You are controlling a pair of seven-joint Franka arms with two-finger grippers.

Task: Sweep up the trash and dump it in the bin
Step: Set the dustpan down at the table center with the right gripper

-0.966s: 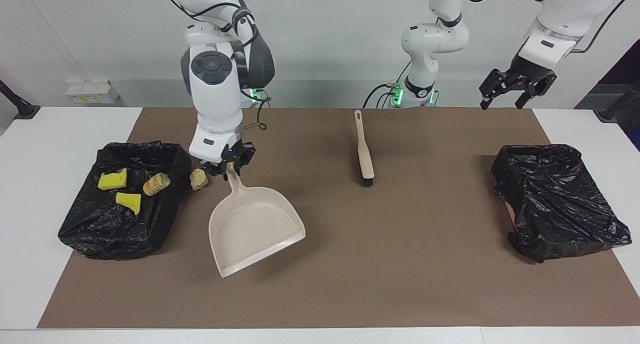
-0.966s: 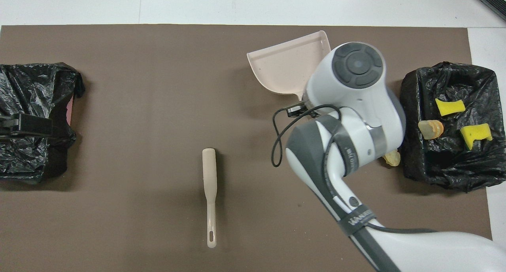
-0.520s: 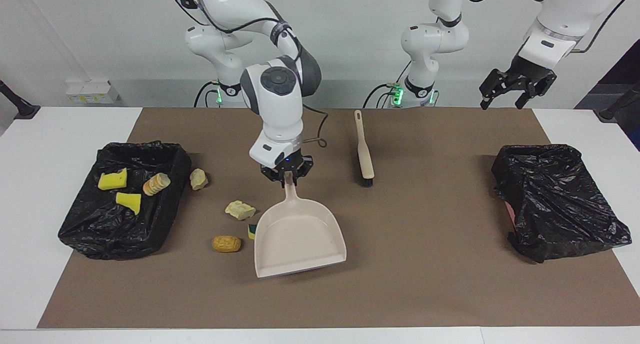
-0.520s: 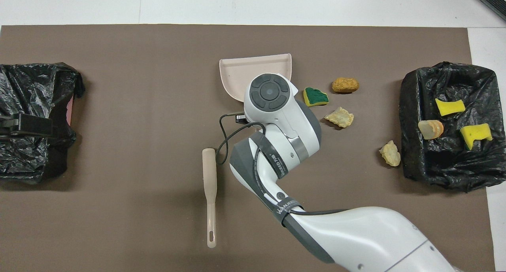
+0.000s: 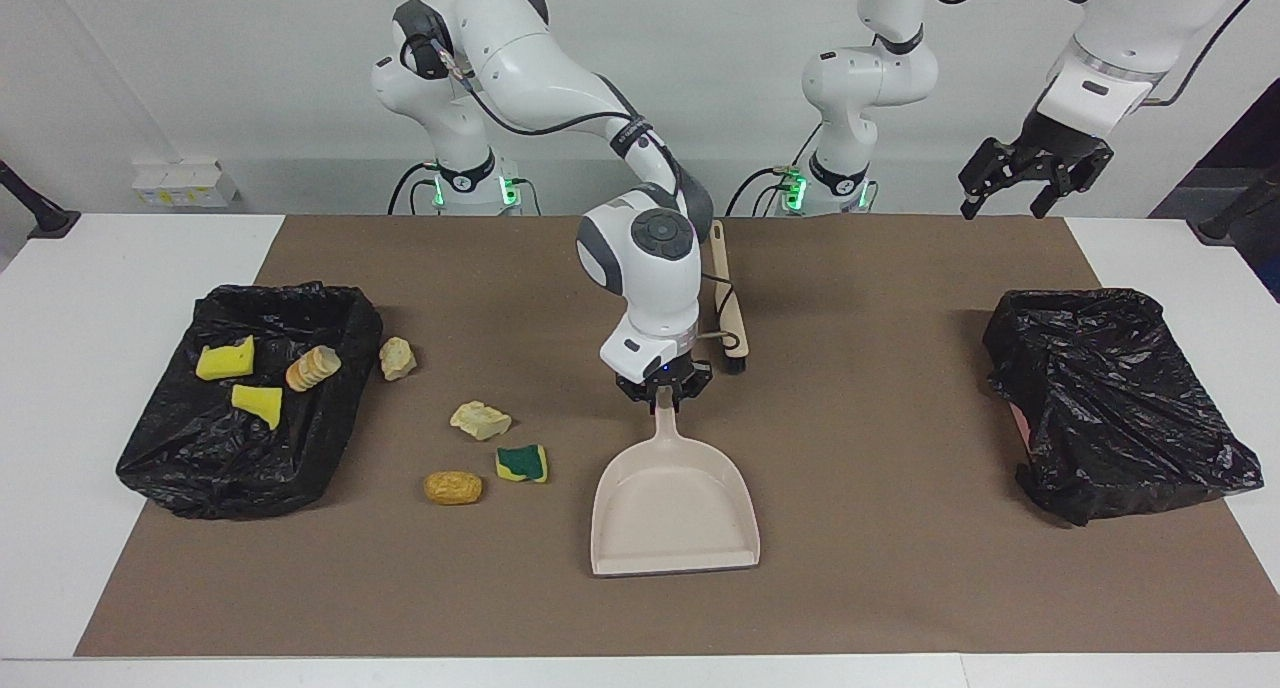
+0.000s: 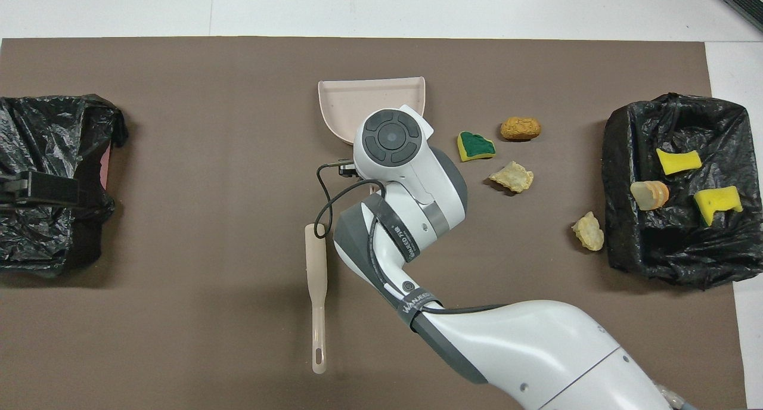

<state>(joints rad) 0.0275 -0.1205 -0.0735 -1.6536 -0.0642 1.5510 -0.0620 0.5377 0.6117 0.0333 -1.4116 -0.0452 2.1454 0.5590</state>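
Note:
My right gripper (image 5: 663,396) is at the tip of the beige dustpan's handle. The dustpan (image 5: 675,513) (image 6: 369,103) lies flat mid-mat, mouth away from the robots. Beside it, toward the right arm's end, lie a green-and-yellow sponge (image 5: 522,463) (image 6: 475,146), a golden-brown roll (image 5: 452,487) (image 6: 520,128) and a pale chunk (image 5: 480,420) (image 6: 512,176). Another chunk (image 5: 397,358) (image 6: 588,231) rests against the black-lined bin (image 5: 180,468) (image 6: 673,255). In the bin are two yellow sponge bits (image 5: 226,359) (image 5: 258,404) and a bread slice (image 5: 313,367). My left gripper (image 5: 1035,180) waits open, high over the left arm's end.
The beige brush (image 5: 728,303) (image 6: 316,279) lies on the mat nearer the robots than the dustpan, partly covered by my right arm. A second black-lined bin (image 5: 1110,398) (image 6: 47,136) stands at the left arm's end. Brown mat covers the table's middle.
My right arm has carried the dustpan from beside the bin to the mat's middle and laid it flat. The sponge, roll and a chunk came into view. The left arm stayed still.

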